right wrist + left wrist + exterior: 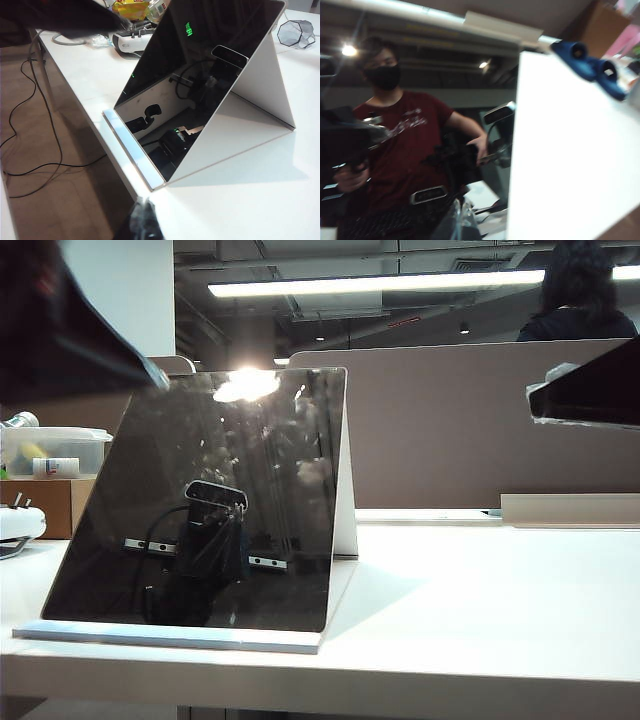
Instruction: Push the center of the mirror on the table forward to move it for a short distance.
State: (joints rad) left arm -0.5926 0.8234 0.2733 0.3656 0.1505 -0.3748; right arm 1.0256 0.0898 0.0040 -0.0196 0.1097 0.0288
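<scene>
Mirror (215, 500) stood near the front edge of the table (480, 590), tilted back on its white stand, left of centre in my exterior view. Left gripper (70, 325) hung above its upper left corner, right gripper (590, 390) high on the right; I couldn't tell either's jaw opening. Behind ran a brown partition (480, 420).

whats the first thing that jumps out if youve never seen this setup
The big dark mirror grabs the eye first: it leans back on its white stand near the front edge of the white table, catching a bright ceiling-light glare near its top edge. In the left wrist view a man in a black mask and red shirt is reflected in the mirror. Neither the left hand nor the right hand shows clearly; only dark blurred arm parts hang at the exterior view's upper corners.
</scene>
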